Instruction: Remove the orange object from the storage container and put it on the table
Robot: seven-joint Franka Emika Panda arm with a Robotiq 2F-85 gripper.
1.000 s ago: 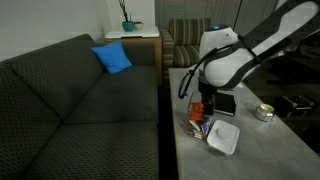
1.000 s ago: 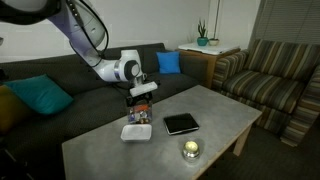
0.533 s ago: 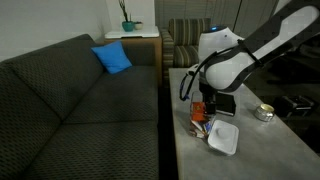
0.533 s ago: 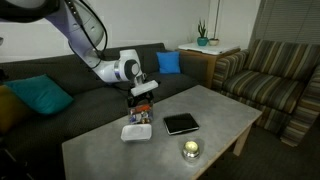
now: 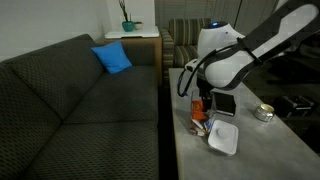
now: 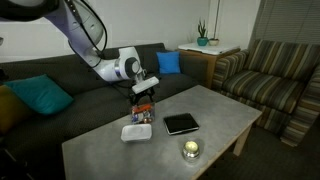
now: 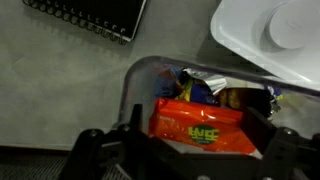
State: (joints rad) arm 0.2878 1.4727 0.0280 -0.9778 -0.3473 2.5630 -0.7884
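Observation:
In the wrist view the orange object [image 7: 200, 128], a shiny orange packet with a green logo, lies in the clear storage container [image 7: 135, 80] among other wrappers, a blue one included. My gripper [image 7: 196, 138] is open right over it, one dark finger [image 7: 131, 128] left of the packet and one right of it, neither closed on it. In both exterior views the gripper [image 5: 202, 106] [image 6: 143, 102] hangs just above the container [image 5: 200, 124] [image 6: 141, 117] on the grey table [image 5: 265, 150] [image 6: 105, 155].
A flat white lid [image 5: 223, 137] [image 6: 136, 131] [image 7: 240, 35] lies right beside the container. A black notebook [image 5: 225, 104] [image 6: 181, 124] [image 7: 90, 15] and a small round tin [image 5: 264, 112] [image 6: 190, 149] sit farther along the table. A dark sofa [image 5: 80, 110] runs along the table's edge.
The gripper has shifted only slightly above the container. Its jaws stay open, and the packet has not moved.

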